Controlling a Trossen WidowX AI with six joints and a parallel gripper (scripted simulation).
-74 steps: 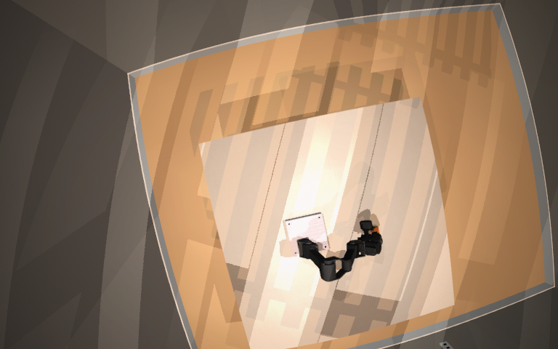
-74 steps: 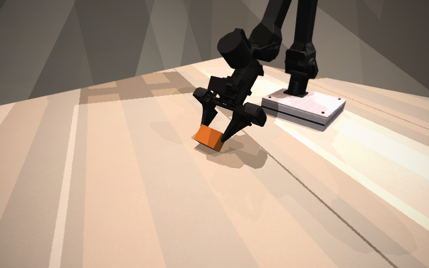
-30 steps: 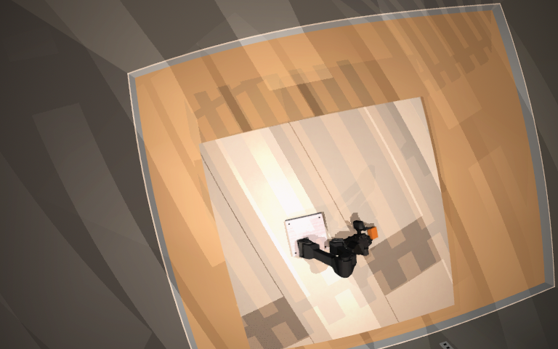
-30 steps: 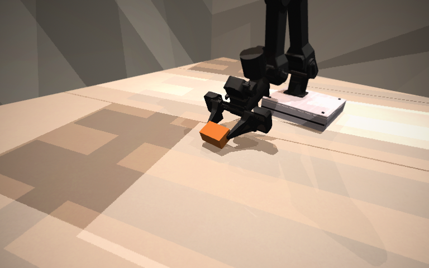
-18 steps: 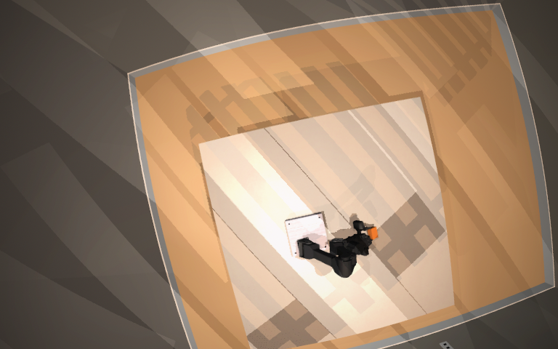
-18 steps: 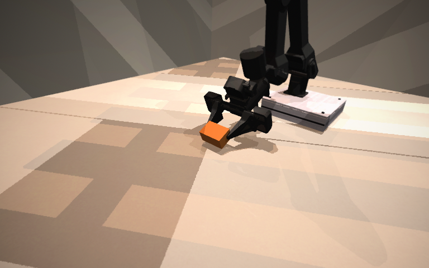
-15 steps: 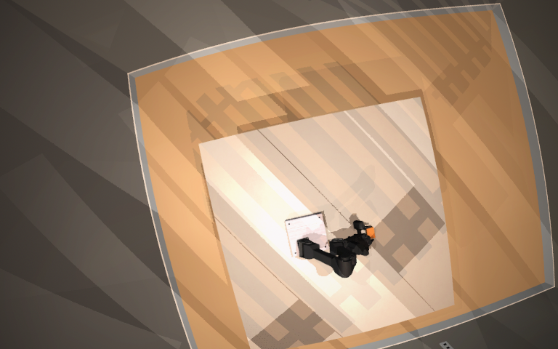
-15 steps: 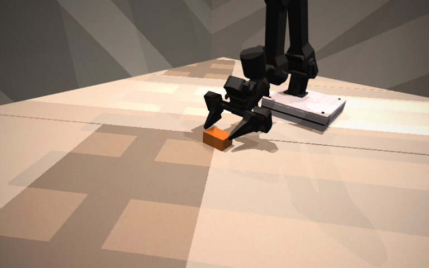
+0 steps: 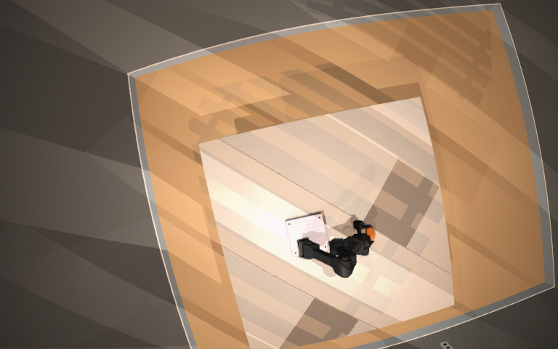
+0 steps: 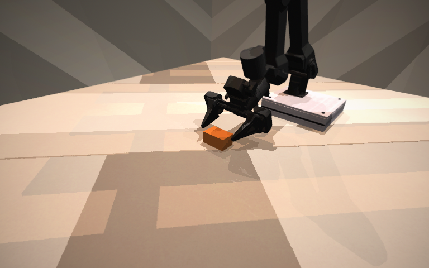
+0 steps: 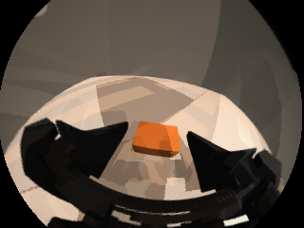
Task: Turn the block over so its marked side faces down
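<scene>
The orange block [image 9: 370,233] [image 10: 217,138] [image 11: 156,139] rests on the light table [image 9: 255,164] [image 10: 348,189]. No marking shows on the faces in view, so its marked side is hidden or cannot be made out. My gripper [image 10: 217,134] [image 11: 158,129] is open, with its fingertips apart on either side of the block. In the wrist view there is a gap between the block and each fingertip. In the exterior view the right-hand fingertip appears close beside the block's right end; whether they touch cannot be told.
The arm's pale base plate [image 9: 304,228] [image 10: 303,102] sits behind the gripper in the exterior view. The arm rises from it and bends over toward the block. Patterned shadows lie across the table.
</scene>
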